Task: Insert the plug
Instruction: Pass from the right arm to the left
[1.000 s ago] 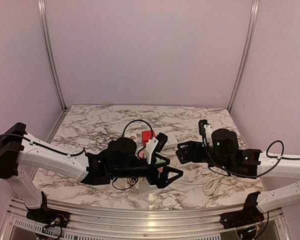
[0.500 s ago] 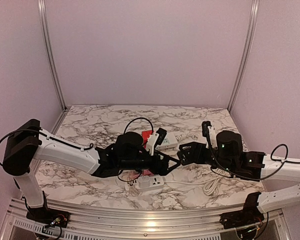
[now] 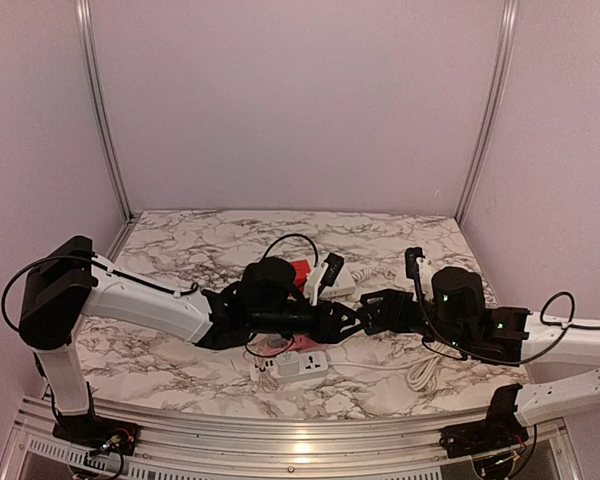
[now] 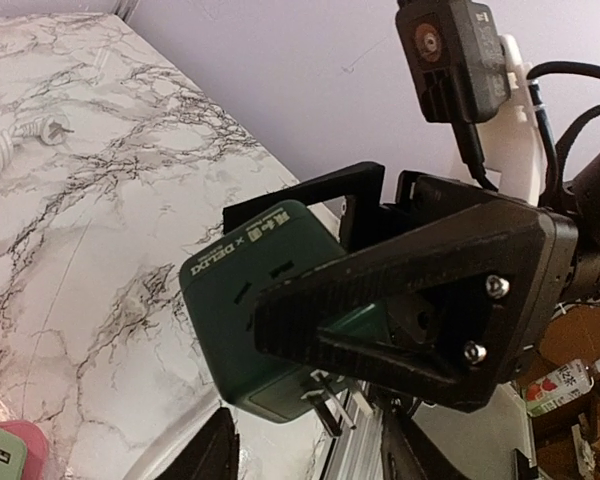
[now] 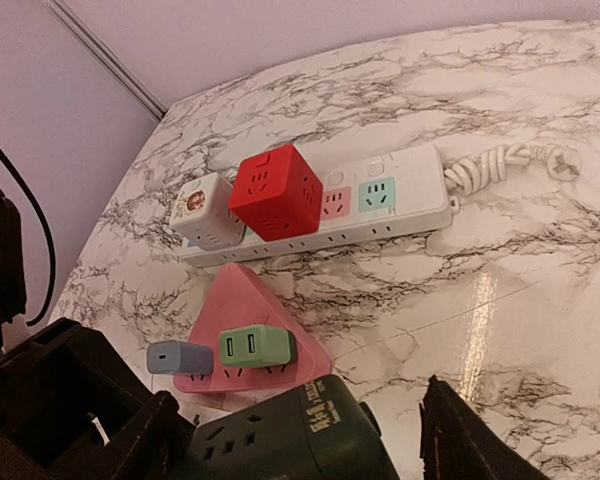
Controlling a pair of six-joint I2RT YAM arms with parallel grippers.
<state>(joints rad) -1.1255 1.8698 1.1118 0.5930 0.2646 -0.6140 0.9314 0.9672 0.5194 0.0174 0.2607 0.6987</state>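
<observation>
Above table point(image 3: 180, 250), right gripper point(image 5: 295, 425) clamps green cube plug point(image 4: 250, 290), partly cropped; left gripper point(image 4: 305, 445) grip hidden, cannot tell.

Four cube adapters in all: one dark green cube adapter point(image 4: 240, 330), one red cube adapter point(image 5: 277, 190), two white cube adapters point(image 5: 208, 210). Two white power strips point(image 5: 410, 215), one pink triangular socket block point(image 5: 242, 295), one light green USB charger point(image 5: 257, 347), one grey plug point(image 5: 178, 357), one coiled white cord point(image 5: 485, 165), one round plug point(image 5: 560, 160) at its end

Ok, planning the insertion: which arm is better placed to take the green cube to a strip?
Right: its gripper holds the green cube, with a white power strip in view.
</observation>
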